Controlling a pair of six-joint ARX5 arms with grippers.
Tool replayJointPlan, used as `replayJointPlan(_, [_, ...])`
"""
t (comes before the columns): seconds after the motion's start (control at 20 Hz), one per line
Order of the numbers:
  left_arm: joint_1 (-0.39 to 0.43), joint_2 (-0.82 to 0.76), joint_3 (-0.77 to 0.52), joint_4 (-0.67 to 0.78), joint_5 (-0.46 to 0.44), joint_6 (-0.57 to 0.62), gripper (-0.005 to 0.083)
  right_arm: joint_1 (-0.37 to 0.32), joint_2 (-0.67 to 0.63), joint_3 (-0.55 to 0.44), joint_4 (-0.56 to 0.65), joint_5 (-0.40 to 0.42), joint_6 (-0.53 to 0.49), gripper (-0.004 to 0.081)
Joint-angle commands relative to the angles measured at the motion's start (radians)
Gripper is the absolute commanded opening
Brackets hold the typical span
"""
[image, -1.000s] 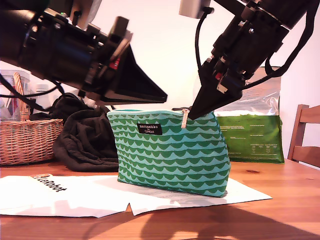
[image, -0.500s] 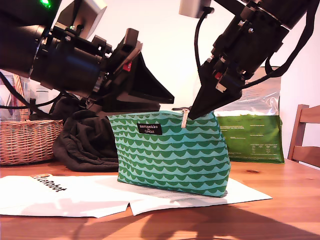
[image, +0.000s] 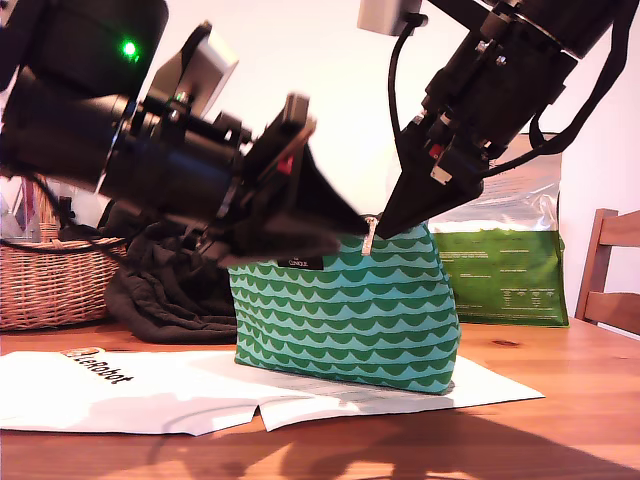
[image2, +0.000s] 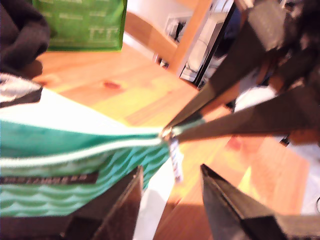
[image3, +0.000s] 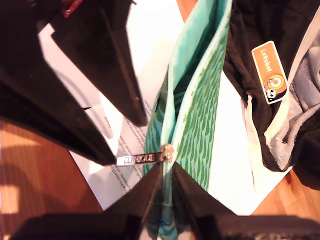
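Exterior view: the green pouch (image: 345, 310) stands upright mid-frame on the surface (image: 560, 400). My second hand (image: 385, 228), from the exterior view's upper right, is clenched on its top edge by the zipper pull (image: 370, 238). My first hand (image: 340, 232) is at that edge from the exterior view's left.

First wrist view: its fingers (image2: 125, 205) are spread, with the pull just ahead.

Second wrist view: my second hand's fingertips (image3: 152, 182) pinch the rim beside the pull.

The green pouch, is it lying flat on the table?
No, the green pouch stands upright on the white paper, with my second gripper pinching its top edge.
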Motion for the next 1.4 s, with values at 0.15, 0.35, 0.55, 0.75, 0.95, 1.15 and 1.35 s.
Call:
replayJointPlan(0.15, [-0.003,0.032,0.023,0.027,0.015,-0.029,0.0319,0.002,0.018,-0.003,0.008,-0.005,0.004,-0.001])
replayJointPlan(0.35, [-0.006,0.07,0.053,0.026,0.04,-0.032,0.0277,0.002,0.018,-0.003,0.008,-0.005,0.004,-0.001])
replayJointPlan(0.55, [-0.008,0.081,0.077,-0.007,0.039,-0.04,0.0167,0.002,0.018,-0.003,0.007,-0.005,0.004,-0.001])
replayJointPlan(0.75, [-0.008,0.081,0.077,-0.008,0.082,-0.051,-0.0011,0.002,0.018,-0.003,0.007,-0.005,0.004,-0.001])
replayJointPlan(0.95, [-0.006,0.081,0.078,-0.027,0.15,-0.086,-0.0018,0.002,0.018,-0.003,0.006,-0.005,0.004,-0.001])
replayJointPlan(1.15, [0.02,0.081,0.078,-0.028,0.229,-0.144,-0.0018,0.002,0.018,-0.003,0.005,-0.004,0.004,-0.001])
replayJointPlan(1.35, [0.064,0.08,0.078,-0.02,0.324,-0.272,-0.0018,0.002,0.018,-0.003,-0.006,0.005,0.003,-0.0011])
